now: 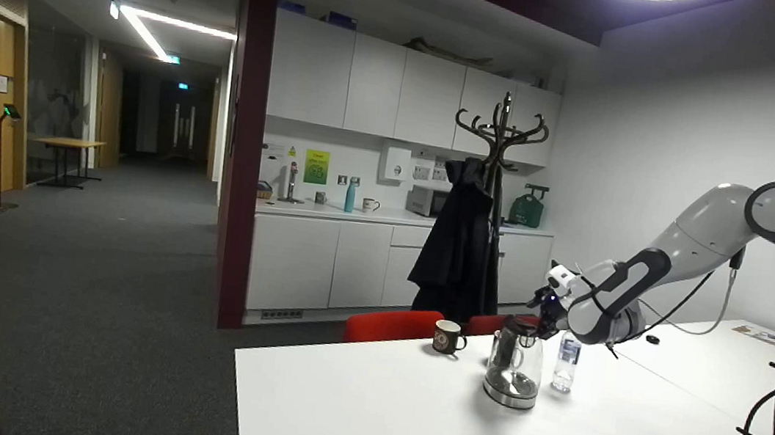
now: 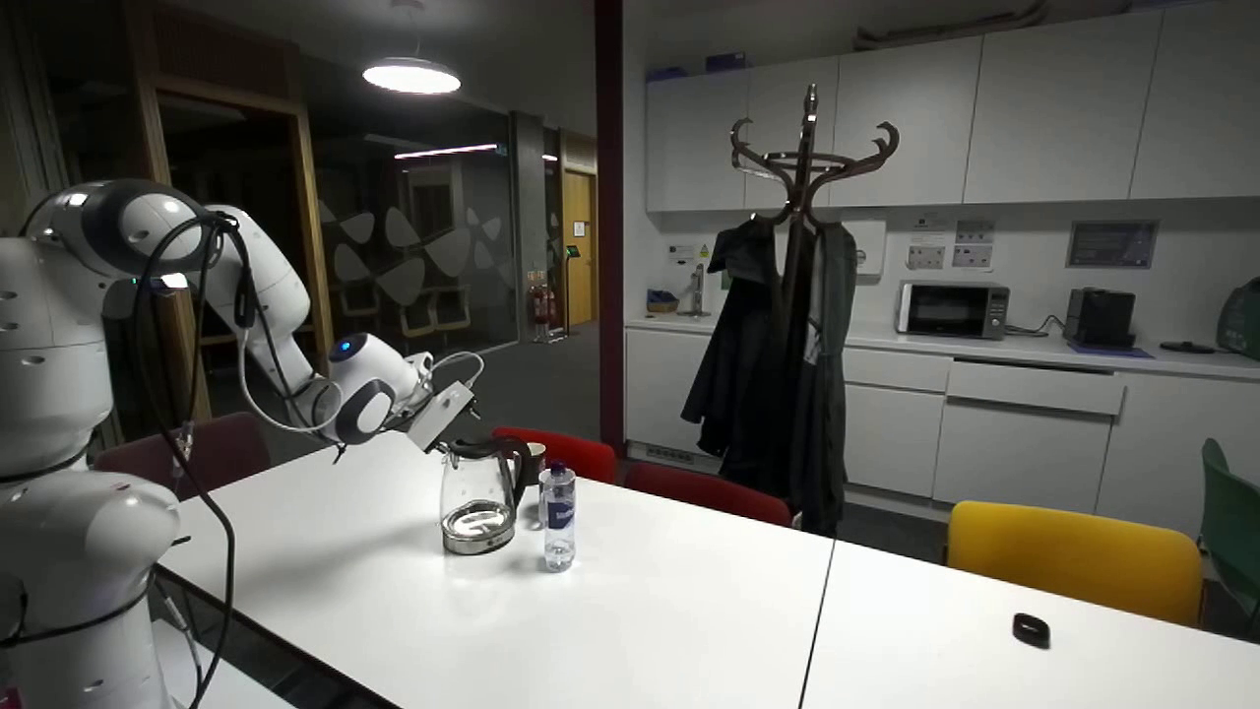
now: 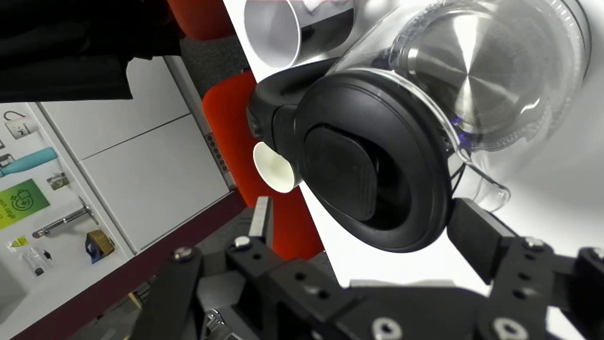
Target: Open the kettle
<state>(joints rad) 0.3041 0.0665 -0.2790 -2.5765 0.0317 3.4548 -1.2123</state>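
The kettle stands upright on the white table in both exterior views (image 1: pixel 524 371) (image 2: pixel 476 497). It has a clear glass body, a silver base, and a black top and handle. In the wrist view the kettle (image 3: pixel 490 80) shows from above, its black lid (image 3: pixel 342 170) on the glass body. The lid looks closed, with a dark recess beside a raised flap. My gripper (image 3: pixel 364 208) is open, its fingers spread wide at the lid's edge. The right finger is at the lid's rim by the spout; I cannot tell if it touches. The gripper (image 1: pixel 547 311) is over the kettle's top.
A water bottle (image 1: pixel 566 365) (image 2: pixel 559 522) stands close beside the kettle. A dark mug (image 1: pixel 446 338) (image 3: pixel 275 169) and another mug (image 3: pixel 302 30) stand near the handle side. Red chairs (image 1: pixel 392 327) line the table's (image 1: pixel 335 403) far edge. A small black object (image 2: pixel 1031 630) lies farther along.
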